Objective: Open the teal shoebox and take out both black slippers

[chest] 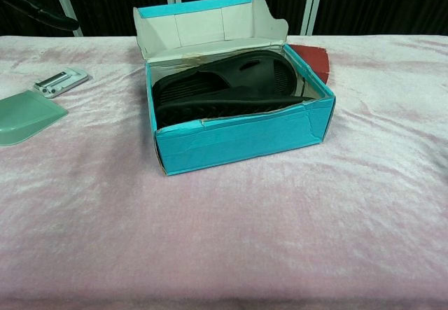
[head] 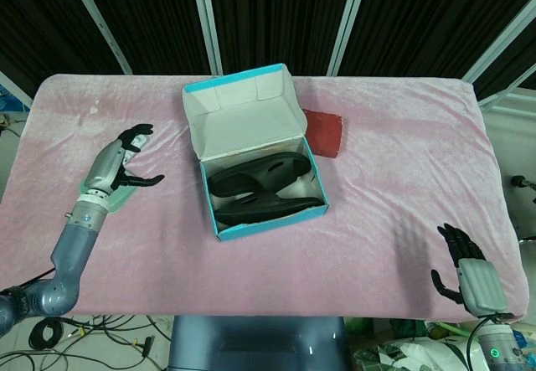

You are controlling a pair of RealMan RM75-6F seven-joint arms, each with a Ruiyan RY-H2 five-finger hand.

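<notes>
Shoebox (head: 270, 220) sits lid-up mid-table with slippers (head: 260, 188) inside; left hand (head: 121, 160) and right hand (head: 462, 268) empty, fingers apart.

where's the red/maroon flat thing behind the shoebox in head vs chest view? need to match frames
Head view: the dark red flat piece lies on the pink cloth right of the open lid, touching the teal shoebox's far right corner.
Chest view: only a corner of it shows, peeking out behind the box's far right corner, upper middle-right.
Shared landmark: the open lid, standing just left of it in both.
</notes>
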